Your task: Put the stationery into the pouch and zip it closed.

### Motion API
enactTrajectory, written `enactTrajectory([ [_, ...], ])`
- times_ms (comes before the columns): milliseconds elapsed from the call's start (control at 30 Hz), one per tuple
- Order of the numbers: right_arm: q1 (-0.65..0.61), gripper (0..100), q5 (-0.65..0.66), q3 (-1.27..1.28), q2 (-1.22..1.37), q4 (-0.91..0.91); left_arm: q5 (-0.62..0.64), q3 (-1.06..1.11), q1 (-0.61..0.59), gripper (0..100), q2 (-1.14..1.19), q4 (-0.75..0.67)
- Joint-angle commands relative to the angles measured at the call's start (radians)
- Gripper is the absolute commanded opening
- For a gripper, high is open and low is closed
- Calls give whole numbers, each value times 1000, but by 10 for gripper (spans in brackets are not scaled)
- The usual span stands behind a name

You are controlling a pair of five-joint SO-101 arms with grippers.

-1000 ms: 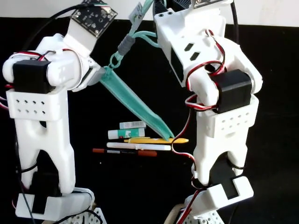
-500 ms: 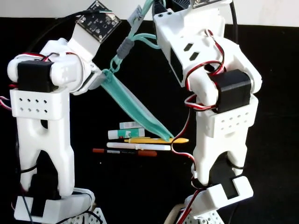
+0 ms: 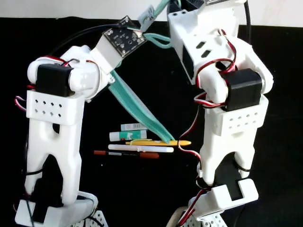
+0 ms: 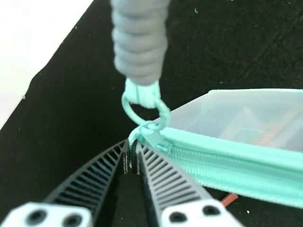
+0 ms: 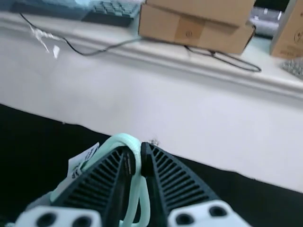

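left fingers (image 4: pixel 163 176) pinching pouch (image 4: pixel 236 116) zipper pull (image 4: pixel 147 131) | right fingers (image 5: pixel 171 176) pinching strap (image 5: pixel 127 141) | pens (image 3: pixel 142 148) on table (image 3: pixel 142 194)

Even, diffuse room light is noted over the bench (image 3: pixel 118 189); no hard shadows are cast. Its black surface is rendered flat, almost without detail. The white arm shells (image 3: pixel 49 137) are brightly lit, with soft shading on inner faces. The pale strip (image 3: pixel 47 8) beyond the bench is washed out. In the left wrist view the white corner (image 4: pixel 28 42) is blown out, and light is passed through the translucent pouch (image 4: pixel 246 111). In the right wrist view a bright white ledge (image 5: pixel 189 104) is set against dark jaws.
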Motion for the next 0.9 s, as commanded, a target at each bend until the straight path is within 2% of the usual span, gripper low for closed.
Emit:
enactTrajectory([
  [0,24,8,5,-13,-10,35,84,-30,-105,6,7,8],
  [200,24,8,5,-13,-10,71,287,-77,-217,6,7,11],
  [500,41,8,5,-51,-24,91,560,-81,-234,6,7,5],
  [867,119,8,5,-111,-156,105,707,-81,-228,6,8,5],
])
